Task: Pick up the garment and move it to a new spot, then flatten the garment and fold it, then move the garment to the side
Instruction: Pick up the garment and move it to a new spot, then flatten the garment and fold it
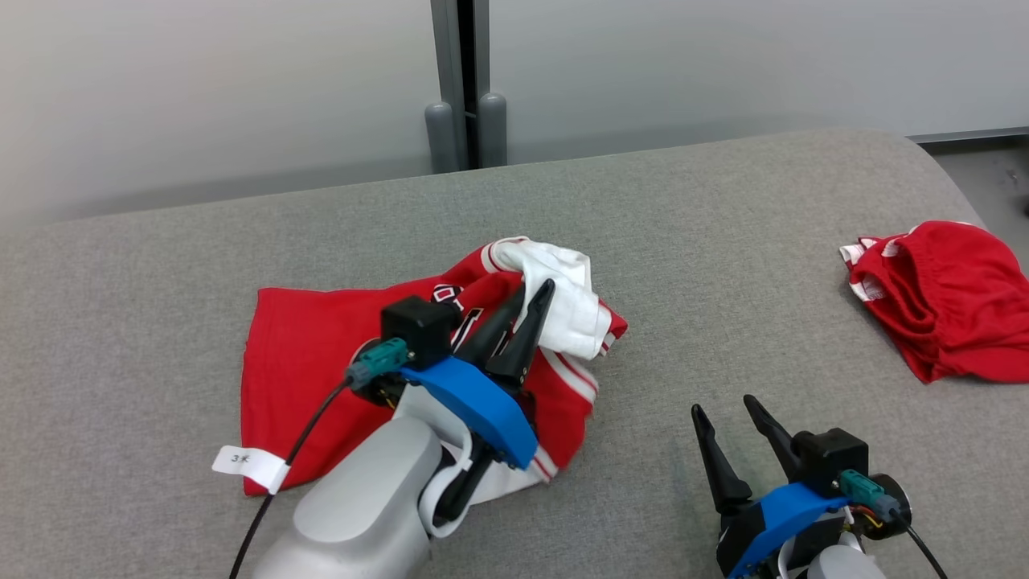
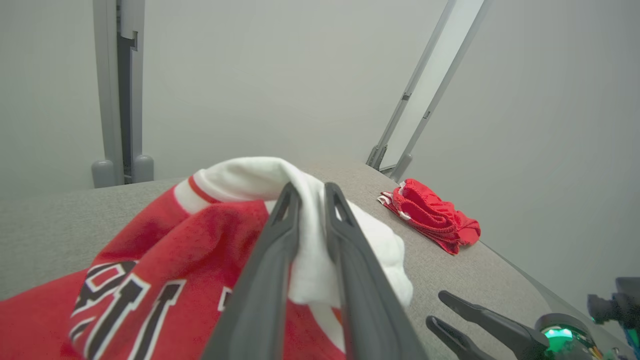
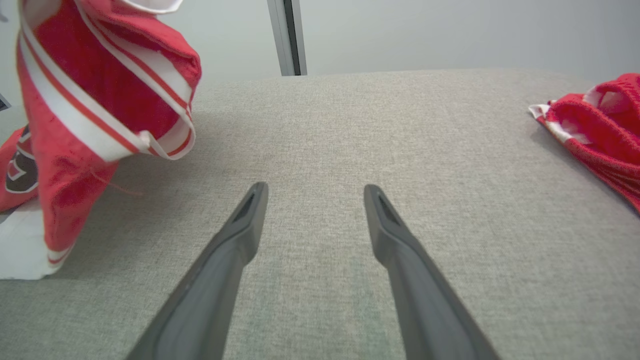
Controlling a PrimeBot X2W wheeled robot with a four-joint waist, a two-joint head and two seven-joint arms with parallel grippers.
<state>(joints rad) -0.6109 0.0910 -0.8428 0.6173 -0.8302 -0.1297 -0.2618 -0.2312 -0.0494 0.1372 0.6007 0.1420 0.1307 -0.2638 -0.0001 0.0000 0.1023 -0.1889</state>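
The garment (image 1: 321, 362) is a red jersey with black lettering, white stripes and a white part, lying crumpled on the grey fabric surface (image 1: 723, 241) left of centre. My left gripper (image 1: 536, 286) is shut on its white part, which is raised off the surface. The left wrist view shows white cloth pinched between the fingers of this gripper (image 2: 312, 189), with the red garment (image 2: 165, 250) below. My right gripper (image 1: 723, 406) stands open and empty at the lower right, over bare surface. In the right wrist view the garment (image 3: 75, 100) hangs left of the open right gripper (image 3: 315, 189).
A second red cloth (image 1: 949, 297) lies bunched near the right edge of the surface, also seen as a red cloth (image 2: 435, 215) from the left wrist. A white tag (image 1: 245, 462) sticks out from the black cable of my left arm. A grey post (image 1: 466, 121) stands behind the far edge.
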